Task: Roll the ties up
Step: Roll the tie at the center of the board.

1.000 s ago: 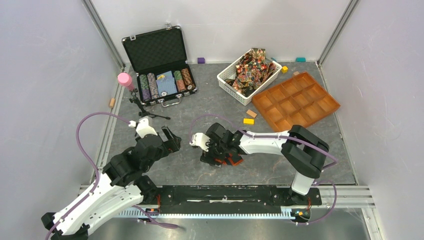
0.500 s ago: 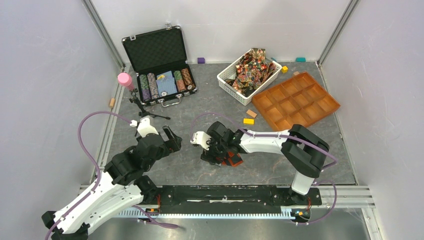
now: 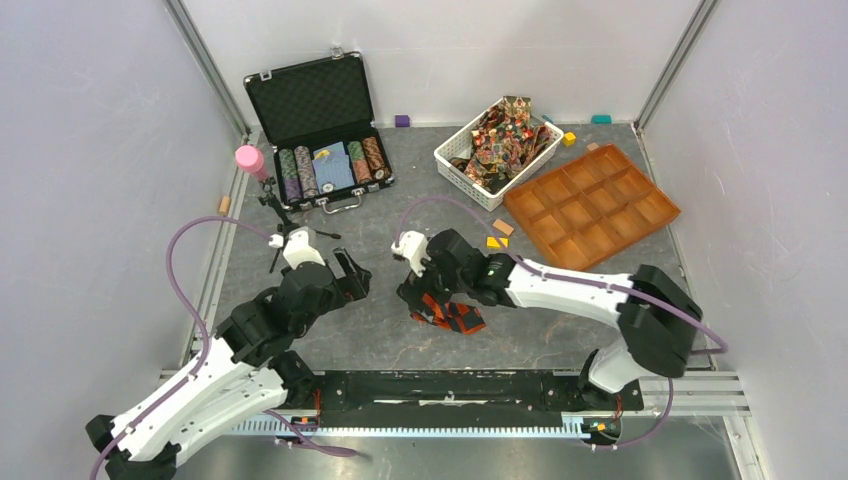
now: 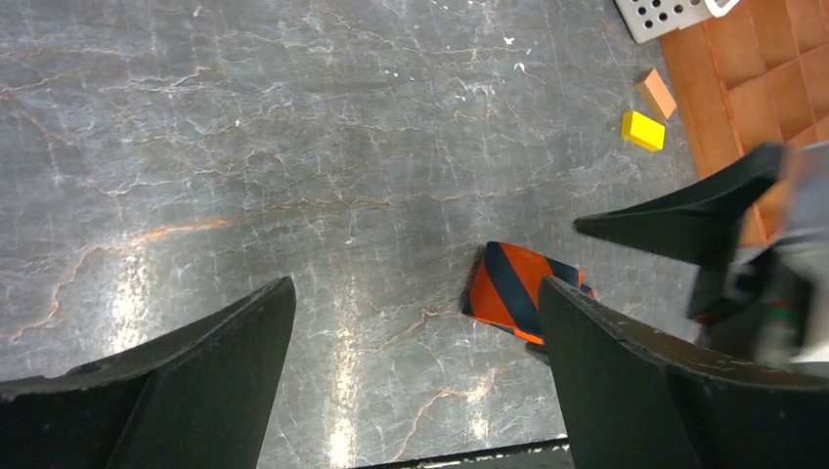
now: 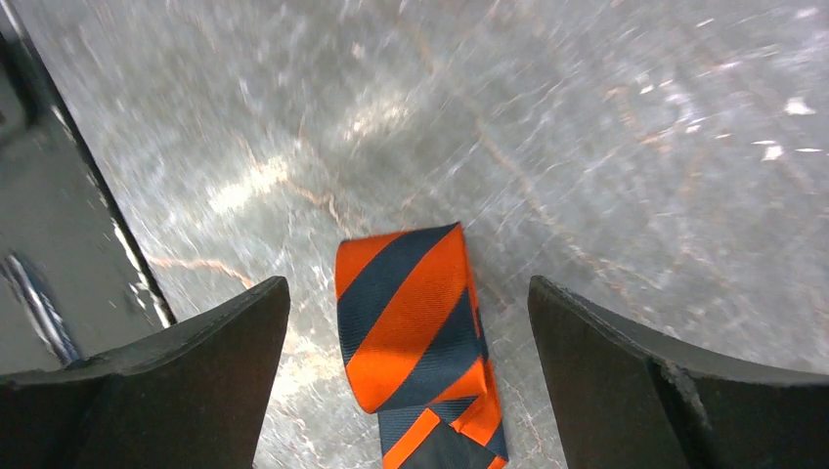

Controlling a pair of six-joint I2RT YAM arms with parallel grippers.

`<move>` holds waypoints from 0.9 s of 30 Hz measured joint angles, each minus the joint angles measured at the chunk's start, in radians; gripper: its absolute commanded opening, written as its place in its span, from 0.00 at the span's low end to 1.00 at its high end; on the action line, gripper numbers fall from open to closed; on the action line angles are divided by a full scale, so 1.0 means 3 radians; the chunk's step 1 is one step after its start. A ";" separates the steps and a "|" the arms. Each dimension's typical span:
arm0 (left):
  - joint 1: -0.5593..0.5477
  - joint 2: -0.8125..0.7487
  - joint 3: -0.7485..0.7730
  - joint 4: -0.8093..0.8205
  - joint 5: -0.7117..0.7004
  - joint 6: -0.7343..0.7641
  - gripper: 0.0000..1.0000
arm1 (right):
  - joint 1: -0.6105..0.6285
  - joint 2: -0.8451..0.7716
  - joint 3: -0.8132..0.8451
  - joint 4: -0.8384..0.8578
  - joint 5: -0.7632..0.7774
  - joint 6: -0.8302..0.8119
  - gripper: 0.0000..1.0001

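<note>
The right gripper is hanging with its jaws spread wide and gripping nothing, and the orange-and-dark striped tie is lying on the grey marbled table right below the gap, one squared end showing between the fingers. From above, this gripper's body is covering the far part of the tie's bundle, which is sitting near the middle of the table's front half. The left gripper is hovering just to the left, its jaws likewise standing wide apart and holding nothing, aimed toward the tie with bare table between them; one dark finger of the right gripper is jutting into its line of sight on the right. Farther out, a yellow block and a tan block are lying beside the orange compartment tray, the white basket behind it is holding the patterned ties in a heap, and the open chip case is standing at the back left
</note>
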 measured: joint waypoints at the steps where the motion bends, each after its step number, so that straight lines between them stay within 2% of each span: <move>1: 0.0000 0.0017 -0.0010 0.0039 0.0013 0.0029 1.00 | -0.0006 -0.0112 0.0000 0.0024 0.0056 0.0109 0.98; 3: 0.0000 0.0050 -0.0038 0.0131 0.0069 0.0103 1.00 | -0.0020 -0.0291 0.0000 0.0065 0.0156 0.0323 0.97; 6: 0.0003 0.0132 -0.0104 0.0362 0.0219 0.0257 1.00 | -0.0051 -0.0502 -0.0036 0.0120 0.0332 0.0726 0.91; 9: 0.0004 0.0304 -0.0198 0.0674 0.0462 0.0404 0.99 | -0.0092 -0.0717 -0.0223 0.0178 0.0451 0.1189 0.78; 12: 0.0005 0.0571 -0.0285 0.1011 0.0743 0.0520 0.96 | -0.0123 -0.0855 -0.0490 0.0235 0.0514 0.1568 0.57; 14: 0.0005 0.0771 -0.0328 0.1207 0.0909 0.0581 0.96 | -0.0128 -0.0905 -0.0687 0.0284 0.0548 0.1793 0.48; 19: 0.0005 0.1062 -0.0473 0.1601 0.1214 0.0676 0.96 | -0.0128 -0.1002 -0.1027 0.0420 0.0553 0.2148 0.44; 27: 0.0005 0.1291 -0.0692 0.2083 0.1470 0.0698 0.95 | -0.0128 -0.1030 -0.1080 0.0746 0.0516 0.2421 0.37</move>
